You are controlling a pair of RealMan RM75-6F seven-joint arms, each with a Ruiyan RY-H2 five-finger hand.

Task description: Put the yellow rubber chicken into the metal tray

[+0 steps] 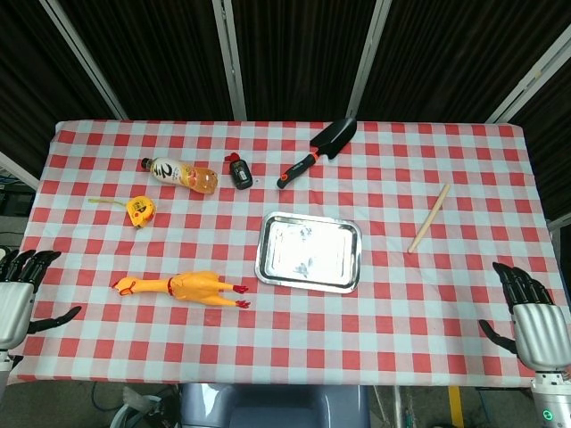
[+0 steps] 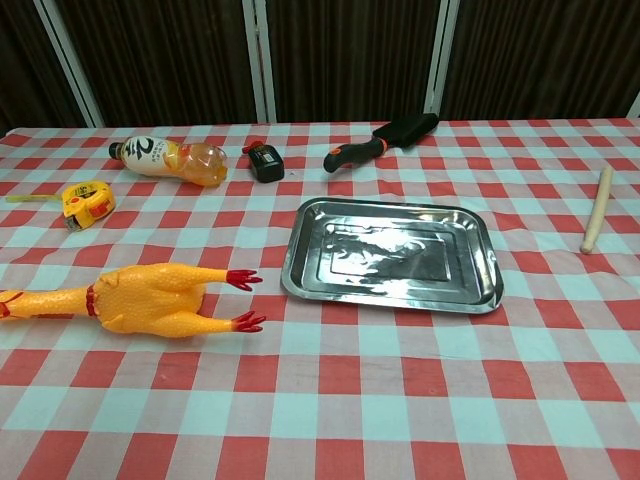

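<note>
The yellow rubber chicken lies on its side on the checked cloth, head to the left and red feet toward the metal tray. The tray sits empty at the table's middle, just right of the chicken. My left hand hangs off the table's left edge, open, well left of the chicken. Off the right edge my right hand is open too, holding nothing. Neither hand shows in the chest view.
At the back lie a drink bottle, a small black device and a black trowel with red-trimmed handle. A yellow tape measure sits at the left, a wooden stick at the right.
</note>
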